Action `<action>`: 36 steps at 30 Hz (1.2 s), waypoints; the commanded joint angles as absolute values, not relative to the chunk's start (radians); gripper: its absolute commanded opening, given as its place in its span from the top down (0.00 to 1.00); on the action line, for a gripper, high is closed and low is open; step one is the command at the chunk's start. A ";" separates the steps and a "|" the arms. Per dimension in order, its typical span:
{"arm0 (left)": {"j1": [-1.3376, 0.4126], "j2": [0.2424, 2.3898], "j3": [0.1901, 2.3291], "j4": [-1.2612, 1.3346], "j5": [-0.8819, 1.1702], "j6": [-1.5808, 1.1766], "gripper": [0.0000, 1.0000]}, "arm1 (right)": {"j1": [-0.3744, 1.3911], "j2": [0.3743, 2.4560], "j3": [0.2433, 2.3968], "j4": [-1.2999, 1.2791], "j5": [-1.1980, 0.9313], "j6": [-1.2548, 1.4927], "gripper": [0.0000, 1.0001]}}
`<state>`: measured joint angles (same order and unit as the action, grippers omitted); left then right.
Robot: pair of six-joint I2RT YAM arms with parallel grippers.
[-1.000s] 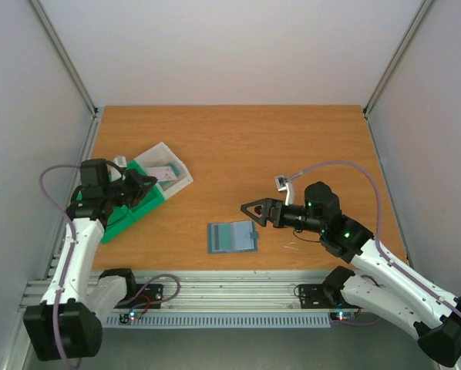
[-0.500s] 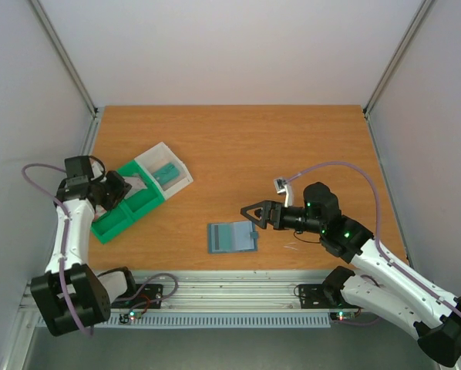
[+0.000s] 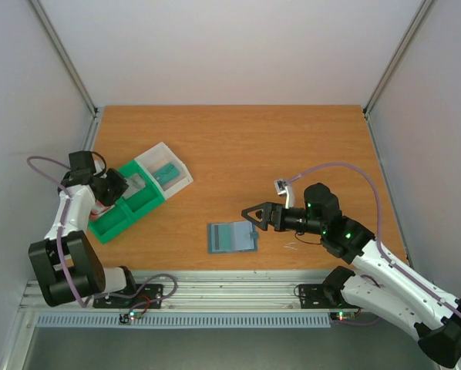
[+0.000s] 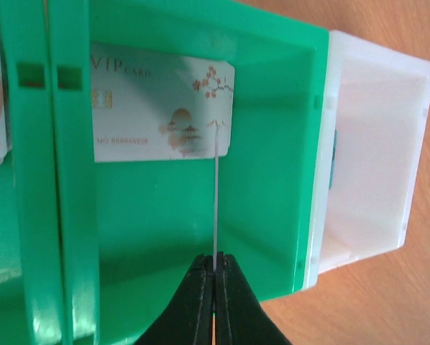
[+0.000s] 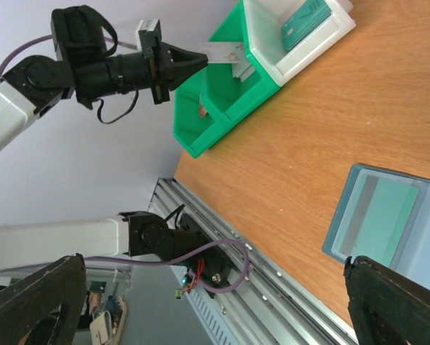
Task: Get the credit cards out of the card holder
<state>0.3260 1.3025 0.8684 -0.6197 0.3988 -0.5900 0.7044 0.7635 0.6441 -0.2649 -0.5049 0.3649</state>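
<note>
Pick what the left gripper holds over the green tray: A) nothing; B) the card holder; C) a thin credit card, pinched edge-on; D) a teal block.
C: the left gripper is shut on a credit card seen edge-on in its wrist view, above the green tray.

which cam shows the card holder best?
Top external: the whole card holder shows, nothing over it. Right wrist shows it closer but cut off by the frame edge. Left wrist doesn't show it.

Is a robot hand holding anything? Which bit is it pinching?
The left gripper pinches a thin whitish plastic card by one edge, over the green plastic tray. The right gripper is open, holding nothing.
</note>
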 commanded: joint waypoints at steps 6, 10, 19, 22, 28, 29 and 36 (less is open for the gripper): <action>0.331 1.408 0.913 -0.457 0.371 -0.569 1.00 | 0.708 0.731 0.665 -0.305 -0.479 0.337 0.02; 0.332 1.447 0.921 -0.437 0.377 -0.563 1.00 | 0.708 0.727 0.667 -0.311 -0.470 0.332 0.02; 0.331 1.497 0.923 -0.403 0.351 -0.562 0.99 | 0.708 0.729 0.661 -0.316 -0.460 0.331 0.01; 0.331 1.500 0.918 -0.398 0.332 -0.557 0.96 | 0.708 0.721 0.651 -0.322 -0.452 0.335 0.02; 0.331 1.512 0.928 -0.408 0.324 -0.558 0.90 | 0.709 0.718 0.638 -0.319 -0.446 0.346 0.02; 0.331 1.513 0.930 -0.410 0.323 -0.559 0.89 | 0.708 0.720 0.638 -0.320 -0.446 0.347 0.01; 0.331 1.516 0.960 -0.464 0.280 -0.555 0.85 | 0.709 0.719 0.636 -0.328 -0.448 0.349 0.02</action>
